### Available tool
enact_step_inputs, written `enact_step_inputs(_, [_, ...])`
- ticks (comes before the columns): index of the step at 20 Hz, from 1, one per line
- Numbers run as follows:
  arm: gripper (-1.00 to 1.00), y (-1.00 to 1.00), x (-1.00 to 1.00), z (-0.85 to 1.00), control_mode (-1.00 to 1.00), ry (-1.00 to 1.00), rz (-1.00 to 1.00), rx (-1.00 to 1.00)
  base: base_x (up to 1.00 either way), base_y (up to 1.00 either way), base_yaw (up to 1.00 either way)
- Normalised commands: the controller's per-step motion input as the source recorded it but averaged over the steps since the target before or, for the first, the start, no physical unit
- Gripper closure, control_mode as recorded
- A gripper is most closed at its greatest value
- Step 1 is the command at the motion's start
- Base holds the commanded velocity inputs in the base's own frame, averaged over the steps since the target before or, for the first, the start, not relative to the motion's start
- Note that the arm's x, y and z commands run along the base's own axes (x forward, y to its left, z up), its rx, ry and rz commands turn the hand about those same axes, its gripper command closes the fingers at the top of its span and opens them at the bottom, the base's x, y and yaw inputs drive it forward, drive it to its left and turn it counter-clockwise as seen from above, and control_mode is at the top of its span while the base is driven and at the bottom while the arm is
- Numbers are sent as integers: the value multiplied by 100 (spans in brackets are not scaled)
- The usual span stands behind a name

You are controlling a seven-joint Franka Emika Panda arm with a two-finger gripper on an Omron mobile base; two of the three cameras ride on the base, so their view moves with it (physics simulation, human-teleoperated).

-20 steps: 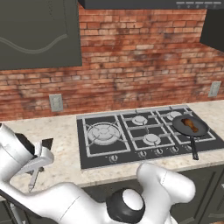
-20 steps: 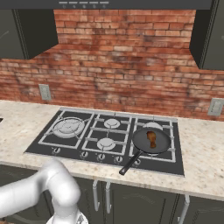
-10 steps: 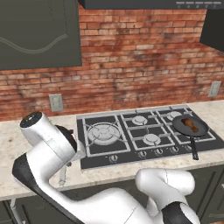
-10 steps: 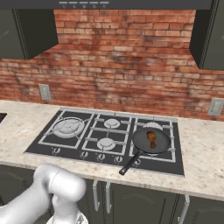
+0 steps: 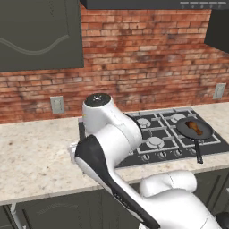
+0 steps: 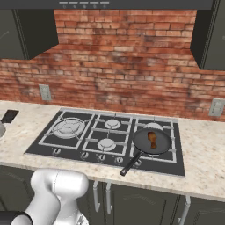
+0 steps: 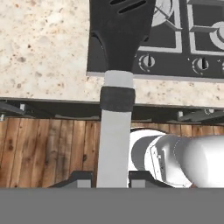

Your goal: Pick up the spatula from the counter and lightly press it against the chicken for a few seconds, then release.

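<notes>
Hand view: claw (image 7: 113, 180) clamps the spatula (image 7: 117, 98) handle, blade reaching over cooktop (image 7: 183, 54) edge.

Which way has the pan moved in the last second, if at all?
No. In both base views the pan lies at the same spot on the right side of the hob, with its handle toward the counter's front edge and the chicken in it.

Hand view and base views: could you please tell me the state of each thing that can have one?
spatula: gripped by its handle, off the counter.
hand: shut on the spatula.
pan: upright on the cooktop's right side, holding the chicken.
chicken: lying in the pan, nothing pressing on it.
cooktop: no flame visible.
upper cabinet: door closed.
</notes>
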Motion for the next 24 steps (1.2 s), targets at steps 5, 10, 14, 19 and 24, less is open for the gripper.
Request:
enact_step_inputs(5, [100,-100,-34,29,-100,0,4,0,0,0,0])
enact_step_inputs(10, [100,-90,-23,33,-100,1,3,-2,0,0,0])
enact_step_inputs(14, [100,-98,-12,36,-100,4,5,-2,0,0,0])
enact_step_inputs(19, [100,-93,-7,28,-100,9,4,-3,0,0,0])
enact_step_inputs(24, [100,-78,-1,0,-100,10,5,-4,0,0,0])
